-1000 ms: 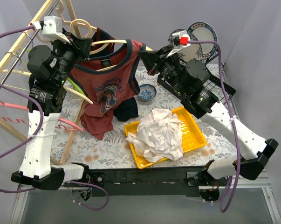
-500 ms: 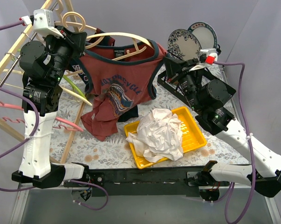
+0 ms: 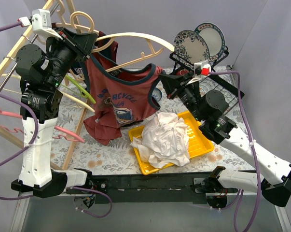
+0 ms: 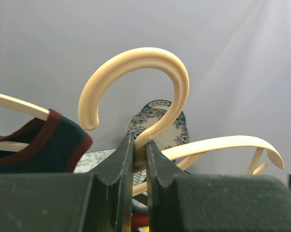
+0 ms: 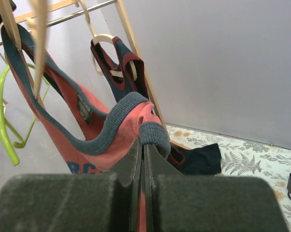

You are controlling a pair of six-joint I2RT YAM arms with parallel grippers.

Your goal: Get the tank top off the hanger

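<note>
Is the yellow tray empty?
No, a crumpled white cloth lies piled in the yellow plastic tray, covering most of it.

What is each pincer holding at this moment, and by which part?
The left pincer grips the cream hanger by the neck below its hook. The right pincer pinches the red tank top by its blue ribbed trim.

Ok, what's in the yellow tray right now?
A crumpled white cloth fills most of the yellow tray; its right end is bare. Anything beneath the cloth is covered.
</note>
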